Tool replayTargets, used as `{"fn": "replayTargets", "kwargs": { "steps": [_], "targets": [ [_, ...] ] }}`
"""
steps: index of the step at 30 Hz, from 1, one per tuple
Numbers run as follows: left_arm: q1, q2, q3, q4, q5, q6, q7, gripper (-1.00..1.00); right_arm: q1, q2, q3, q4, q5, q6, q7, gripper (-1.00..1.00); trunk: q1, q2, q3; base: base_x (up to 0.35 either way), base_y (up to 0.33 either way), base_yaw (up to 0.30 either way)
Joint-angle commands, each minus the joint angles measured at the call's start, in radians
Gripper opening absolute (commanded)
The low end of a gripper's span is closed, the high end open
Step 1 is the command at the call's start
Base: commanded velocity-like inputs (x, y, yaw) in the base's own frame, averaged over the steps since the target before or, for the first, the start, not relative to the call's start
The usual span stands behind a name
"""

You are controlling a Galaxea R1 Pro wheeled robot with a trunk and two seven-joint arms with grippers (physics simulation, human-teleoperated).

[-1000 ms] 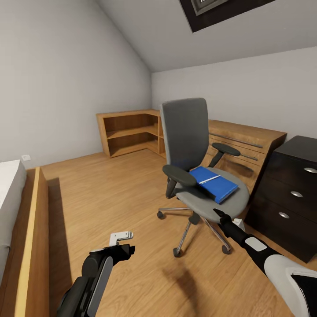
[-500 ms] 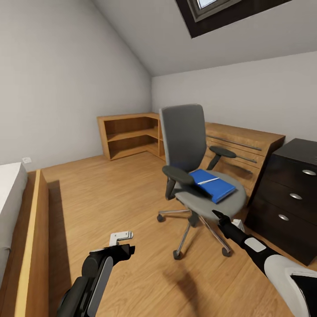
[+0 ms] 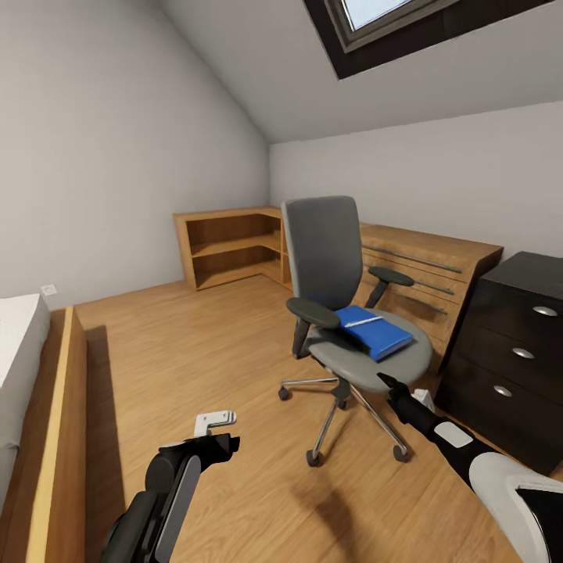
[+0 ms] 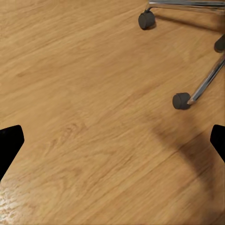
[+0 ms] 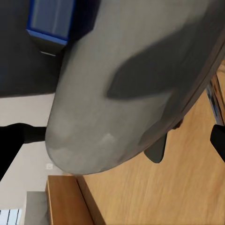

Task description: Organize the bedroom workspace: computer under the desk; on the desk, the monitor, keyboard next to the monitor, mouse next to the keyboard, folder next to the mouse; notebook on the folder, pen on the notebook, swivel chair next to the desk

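So the folder (image 3: 374, 331) is bright blue, flat and stiff-looking, lying on the grey seat of the swivel chair (image 3: 332, 258), a bit up and ahead of the right gripper (image 3: 385, 380), which hangs just off the seat's front edge. My guess is it's light but slick and lies flush, so pinching a long edge or a corner that overhangs the seat looks like the best hold. A thin pale pen (image 3: 363, 320) rests across the folder and could roll off if the folder tips. The chair is on castors, so any push may scoot it. The black desk (image 3: 520, 352) drawer unit is off to that gripper's right. The left gripper (image 4: 112, 140) has its fingers spread wide over bare wood floor; for the right one I can't tell. No readable writing or brand anywhere
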Motion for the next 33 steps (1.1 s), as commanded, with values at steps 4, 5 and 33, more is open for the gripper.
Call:
{"fn": "replayTargets", "kwargs": {
  "steps": [4, 5, 33],
  "targets": [
    [-0.001, 0.0, -0.001, -0.001, 0.011, 0.003, 0.009, 1.0, -0.001, -0.002, -0.005, 0.0, -0.004, 0.008, 0.001, 1.0, 0.0, 0.0, -0.001, 0.0, 0.0, 0.0],
    [-0.001, 0.0, -0.001, -0.001, 0.011, 0.003, 0.009, 1.0, -0.001, -0.002, -0.005, 0.001, -0.004, 0.008, 0.001, 1.0, 0.0, 0.0, -0.001, 0.0, 0.0, 0.0],
    [-0.001, 0.0, -0.001, -0.001, 0.01, 0.003, 0.009, 1.0, 0.0, -0.007, -0.005, 0.004, -0.006, 0.009, -0.003, 1.0, 0.0, 0.0, -0.001, 0.0, -0.108, 0.0]
  ]
}}
